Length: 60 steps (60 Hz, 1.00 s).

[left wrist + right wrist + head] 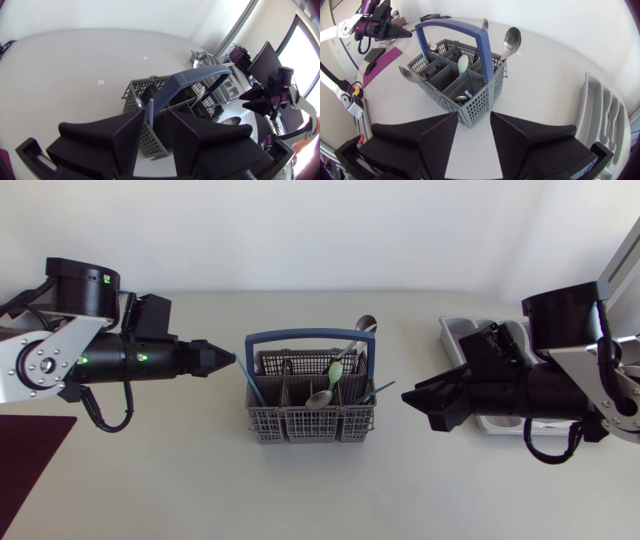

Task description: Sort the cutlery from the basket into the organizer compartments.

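My left tool and right tool hung open and empty, flanking the basket mid-table, cutlery inside; the organizer lay beside my right arm. Picking seemed unstarted; the next move needed a descent onto one handle.

The matte off-white table spreads wide under soft, even light. A dark maroon flat mat lies at its eight o'clock corner.
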Motion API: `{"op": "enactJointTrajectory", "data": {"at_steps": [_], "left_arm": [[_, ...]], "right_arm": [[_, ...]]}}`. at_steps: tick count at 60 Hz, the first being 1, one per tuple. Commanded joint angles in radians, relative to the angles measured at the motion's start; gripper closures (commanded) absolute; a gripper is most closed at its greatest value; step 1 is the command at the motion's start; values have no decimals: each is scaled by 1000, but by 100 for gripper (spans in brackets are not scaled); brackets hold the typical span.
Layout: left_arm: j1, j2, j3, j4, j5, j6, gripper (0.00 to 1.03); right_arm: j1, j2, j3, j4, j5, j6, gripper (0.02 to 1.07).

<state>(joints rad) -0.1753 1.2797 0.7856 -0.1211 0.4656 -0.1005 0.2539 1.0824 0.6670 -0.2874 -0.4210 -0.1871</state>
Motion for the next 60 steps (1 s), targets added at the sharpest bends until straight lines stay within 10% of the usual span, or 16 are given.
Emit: {"op": "enactJointTrajectory", "data": {"at_steps": [1, 60], "left_arm": [[-27, -17, -31, 32, -41, -2, 69], [-162, 81, -48, 144, -275, -25, 85]], "right_arm": [[-2, -15, -32, -12, 2, -11, 56], [-2, -44, -61, -4, 4, -11, 56]]}}
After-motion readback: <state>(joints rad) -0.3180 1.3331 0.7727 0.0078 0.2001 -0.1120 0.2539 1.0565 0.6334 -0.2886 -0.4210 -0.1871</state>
